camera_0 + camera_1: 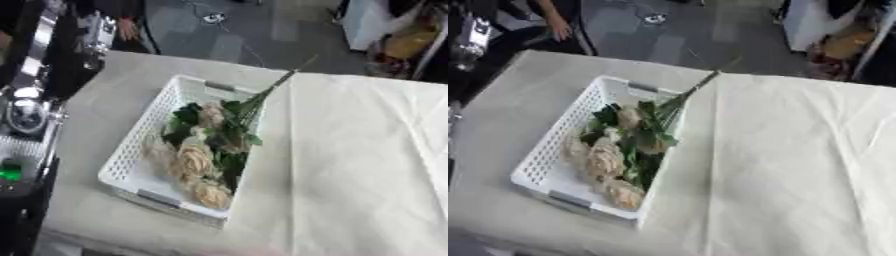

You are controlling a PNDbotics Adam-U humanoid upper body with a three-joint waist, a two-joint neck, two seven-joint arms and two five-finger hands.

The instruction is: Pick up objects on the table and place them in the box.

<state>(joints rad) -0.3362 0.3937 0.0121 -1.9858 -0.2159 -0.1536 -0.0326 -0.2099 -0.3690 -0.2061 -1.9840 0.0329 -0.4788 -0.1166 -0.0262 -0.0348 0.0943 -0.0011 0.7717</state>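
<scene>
Lying lengthwise in the basket (131, 150), the flowers (206, 150) point stems far-right; no hand touches them.

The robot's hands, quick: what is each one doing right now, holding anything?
Left hand: raised off the table, only partly in view, so whether it holds anything cannot be told.
Right hand: not in either view, so it cannot be told.
</scene>
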